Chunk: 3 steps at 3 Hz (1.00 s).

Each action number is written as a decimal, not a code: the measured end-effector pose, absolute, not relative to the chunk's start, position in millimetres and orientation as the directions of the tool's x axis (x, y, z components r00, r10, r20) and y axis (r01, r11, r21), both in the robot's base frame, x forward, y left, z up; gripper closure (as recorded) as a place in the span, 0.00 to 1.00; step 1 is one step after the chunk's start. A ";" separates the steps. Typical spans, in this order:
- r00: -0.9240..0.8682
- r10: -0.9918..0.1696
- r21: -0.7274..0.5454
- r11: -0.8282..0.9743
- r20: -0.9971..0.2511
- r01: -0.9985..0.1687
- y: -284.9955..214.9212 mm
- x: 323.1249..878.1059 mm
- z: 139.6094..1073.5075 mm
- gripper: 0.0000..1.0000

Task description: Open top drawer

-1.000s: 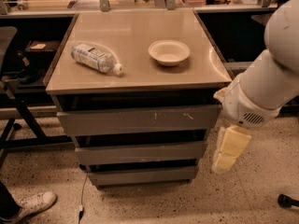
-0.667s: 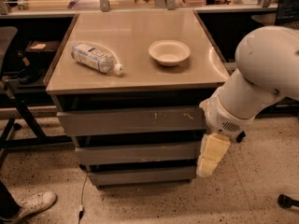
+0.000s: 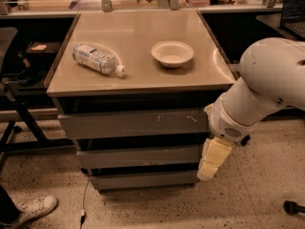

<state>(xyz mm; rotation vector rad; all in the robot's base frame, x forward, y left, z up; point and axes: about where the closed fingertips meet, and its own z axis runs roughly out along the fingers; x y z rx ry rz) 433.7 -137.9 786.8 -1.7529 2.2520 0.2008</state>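
Presently, top drawer (image 3: 133, 123): shut, directly beneath surface (image 3: 143, 82) bearing bottle (image 3: 97, 58) and bowl (image 3: 172, 53). Gripper (image 3: 213, 160): hung beside right edge, level with middle drawer front (image 3: 138, 156); spread fully open. Risk: catching wrong, lower front; handleless face offered little purchase.

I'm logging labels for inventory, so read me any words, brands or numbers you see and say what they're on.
No text can be read.
Clear plastic bottle lying on the beige tabletop: label print too blurred to read.
Wide grey top drawer front: pale scratches only, no writing.
Pale gripper, low beside the drawers' right edge: no marking visible.
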 end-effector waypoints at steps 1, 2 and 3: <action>-0.248 -0.913 -0.076 0.286 -0.324 -0.955 -125.9 460.9 763.6 0.00; -0.256 -0.909 -0.102 0.304 -0.330 -0.947 -117.4 492.9 746.5 0.00; -0.257 -0.908 -0.112 0.308 -0.330 -0.945 -110.2 516.7 731.9 0.00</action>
